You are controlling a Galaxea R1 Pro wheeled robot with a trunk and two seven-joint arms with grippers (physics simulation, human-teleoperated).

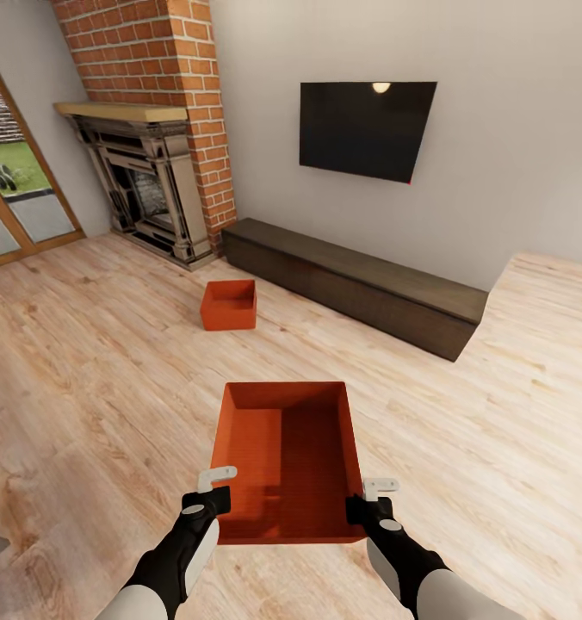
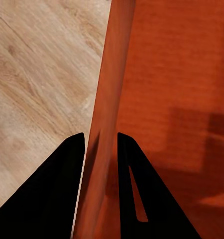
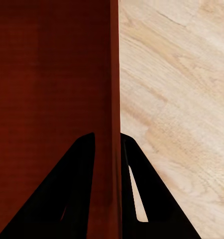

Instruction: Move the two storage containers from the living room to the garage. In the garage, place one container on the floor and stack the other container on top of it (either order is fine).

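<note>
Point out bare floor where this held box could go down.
Free: wood floor between the held box and the far box; also right of the bench. Crowded: by the fireplace, around the far box.

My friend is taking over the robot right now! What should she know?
Left claw: shut on the near container's left wall.
Right claw: shut on its right wall.
That container sits between both arms, over the wood floor of the living room.
The second container rests on the floor near the fireplace.
Done: first box gripped.
Left: carry both to the garage and stack them.
</note>
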